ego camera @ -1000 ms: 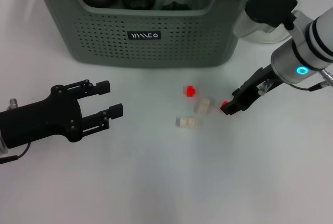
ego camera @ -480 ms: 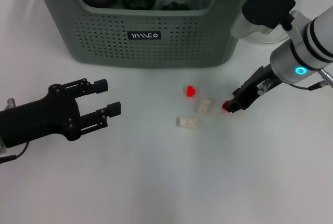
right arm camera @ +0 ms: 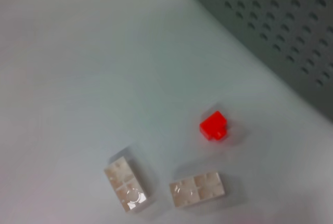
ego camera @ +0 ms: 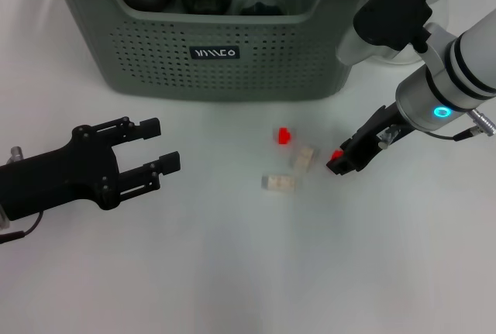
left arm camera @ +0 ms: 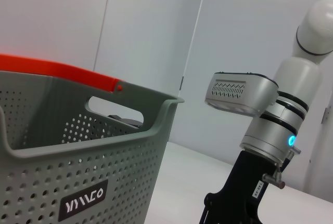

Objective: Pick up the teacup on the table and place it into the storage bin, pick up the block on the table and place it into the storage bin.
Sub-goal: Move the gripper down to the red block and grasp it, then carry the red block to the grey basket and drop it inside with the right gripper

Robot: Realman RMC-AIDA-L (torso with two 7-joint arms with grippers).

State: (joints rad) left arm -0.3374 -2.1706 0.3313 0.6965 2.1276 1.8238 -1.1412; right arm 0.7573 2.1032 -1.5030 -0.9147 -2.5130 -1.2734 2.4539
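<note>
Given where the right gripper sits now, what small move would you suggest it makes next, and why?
Probably close the right gripper on the red block. A small red block shows at its tip beside the clear blocks, and the storage bin rim stands higher behind it. The left gripper waits, jaws open.

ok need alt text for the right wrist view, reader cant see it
Three small blocks lie on a white table: one red block and two clear blocks, all apart from each other. A corner of the perforated grey-green storage bin fills one edge.
</note>
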